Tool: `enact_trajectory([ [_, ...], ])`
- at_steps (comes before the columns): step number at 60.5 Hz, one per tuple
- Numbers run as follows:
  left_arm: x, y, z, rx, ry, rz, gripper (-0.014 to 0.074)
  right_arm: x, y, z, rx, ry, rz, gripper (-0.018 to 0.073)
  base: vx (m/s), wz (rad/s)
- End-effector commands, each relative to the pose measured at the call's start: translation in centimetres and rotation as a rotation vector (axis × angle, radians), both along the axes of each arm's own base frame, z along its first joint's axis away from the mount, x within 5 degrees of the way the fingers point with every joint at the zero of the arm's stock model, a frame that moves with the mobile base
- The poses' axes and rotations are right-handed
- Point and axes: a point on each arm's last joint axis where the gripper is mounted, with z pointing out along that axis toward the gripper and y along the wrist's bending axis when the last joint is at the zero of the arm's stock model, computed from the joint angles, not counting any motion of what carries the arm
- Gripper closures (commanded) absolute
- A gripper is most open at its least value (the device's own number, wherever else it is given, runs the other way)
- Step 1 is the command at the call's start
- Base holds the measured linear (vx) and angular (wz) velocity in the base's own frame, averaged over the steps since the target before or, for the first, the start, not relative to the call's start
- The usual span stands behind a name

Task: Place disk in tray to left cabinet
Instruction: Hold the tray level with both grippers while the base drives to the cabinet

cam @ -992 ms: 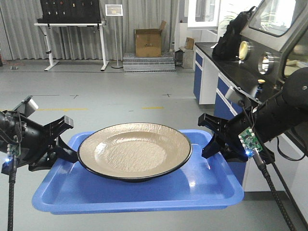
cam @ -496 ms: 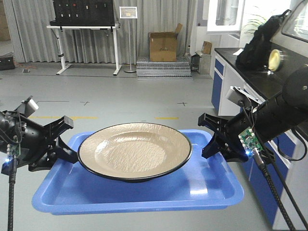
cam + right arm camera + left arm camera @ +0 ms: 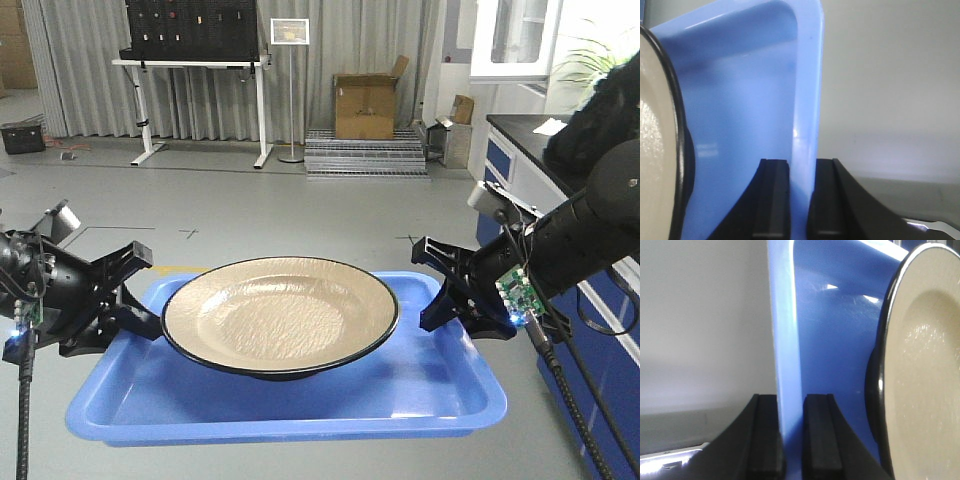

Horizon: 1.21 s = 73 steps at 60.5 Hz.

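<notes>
step: carry to cabinet | plate (image 3: 280, 312) centred in tray (image 3: 285, 405), held aloft | left gripper (image 3: 147, 293), right gripper (image 3: 432, 285): jaws clenched on tray's end rims | advice: both ends level, arms matched, turn slowly

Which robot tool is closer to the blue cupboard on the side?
Right. The right tool grips the tray rim nearest the blue cupboard; the left tool grips the opposite rim, across the plate.
</notes>
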Motion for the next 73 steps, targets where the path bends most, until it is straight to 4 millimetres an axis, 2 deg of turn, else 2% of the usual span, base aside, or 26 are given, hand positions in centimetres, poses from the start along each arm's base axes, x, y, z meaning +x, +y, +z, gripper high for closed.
enact_trajectory([
  [1,-1.69,-2.1,4.36,-0.224,-0.071,-0.026,0.0596,-1.67,2.04,4.29,0.212,-0.091,0.033,0.0565,0.59,0.07],
  [73,-1.69,-2.1,4.36,-0.224,-0.071,-0.026,0.0596,-1.67,2.03,4.28,0.211,-0.091,0.033,0.0565,0.6,0.05],
])
